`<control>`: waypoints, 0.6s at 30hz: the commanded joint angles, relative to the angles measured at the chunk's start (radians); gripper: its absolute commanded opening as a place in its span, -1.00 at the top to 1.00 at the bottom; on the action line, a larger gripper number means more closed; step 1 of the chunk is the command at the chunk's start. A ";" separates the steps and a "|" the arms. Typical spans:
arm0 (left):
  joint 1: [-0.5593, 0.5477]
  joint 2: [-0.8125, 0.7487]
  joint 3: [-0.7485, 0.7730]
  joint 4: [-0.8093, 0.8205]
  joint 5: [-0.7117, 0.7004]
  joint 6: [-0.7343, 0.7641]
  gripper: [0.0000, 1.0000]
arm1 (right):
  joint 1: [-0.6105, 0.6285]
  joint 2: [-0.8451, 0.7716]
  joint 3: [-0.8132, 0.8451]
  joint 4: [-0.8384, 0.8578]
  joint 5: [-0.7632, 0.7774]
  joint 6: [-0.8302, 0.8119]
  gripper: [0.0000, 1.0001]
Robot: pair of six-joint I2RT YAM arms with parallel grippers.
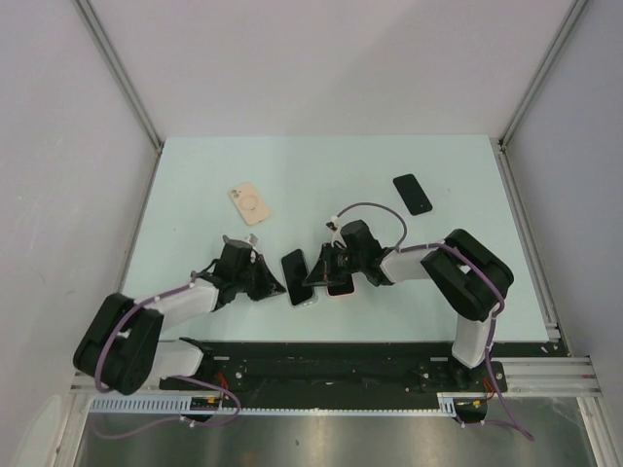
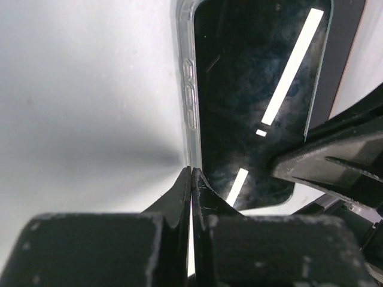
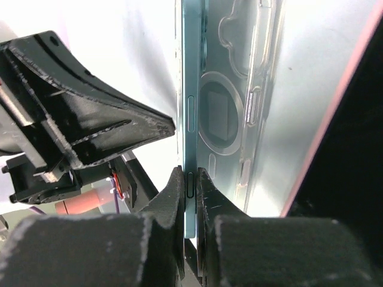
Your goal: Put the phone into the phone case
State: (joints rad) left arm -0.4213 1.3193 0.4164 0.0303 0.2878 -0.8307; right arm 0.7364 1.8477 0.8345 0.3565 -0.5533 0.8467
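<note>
At opposite long sides: left gripper (image 2: 191,174) is closed on nothing beside the case (image 2: 189,89), right gripper (image 3: 190,177) pinches the phone (image 3: 190,78) edge between them

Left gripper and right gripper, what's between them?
The phone and its clear case, the phone pinched by right gripper alone; top view shows it.

Three phones were on the surface (image 1: 195,180): a black phone (image 1: 412,194), a pink-edged phone (image 1: 340,285) and a middle phone (image 1: 297,277). There were two cases, a beige case (image 1: 249,203) and a clear case (image 2: 190,101). Two hands were in view, the left hand (image 2: 191,179) and the right hand (image 3: 190,182).
</note>
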 commanded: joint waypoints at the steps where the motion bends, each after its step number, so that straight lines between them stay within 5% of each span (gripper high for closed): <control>1: -0.013 -0.196 -0.022 -0.139 -0.094 -0.048 0.82 | 0.040 0.051 0.012 -0.007 -0.014 -0.014 1.00; 4: -0.013 -0.296 -0.018 -0.176 -0.151 -0.062 0.31 | 0.032 0.065 0.011 0.010 -0.013 -0.015 0.98; 7: 0.003 -0.315 0.010 -0.214 -0.168 -0.064 0.07 | 0.023 0.077 0.011 0.030 -0.020 0.002 0.91; 18: 0.026 -0.143 0.085 -0.162 -0.118 -0.016 -0.02 | 0.021 0.007 0.069 -0.161 0.114 -0.083 0.41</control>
State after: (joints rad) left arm -0.4007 1.1198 0.4450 -0.1616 0.1638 -0.8646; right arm 0.7521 1.8904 0.8585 0.3328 -0.5316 0.8356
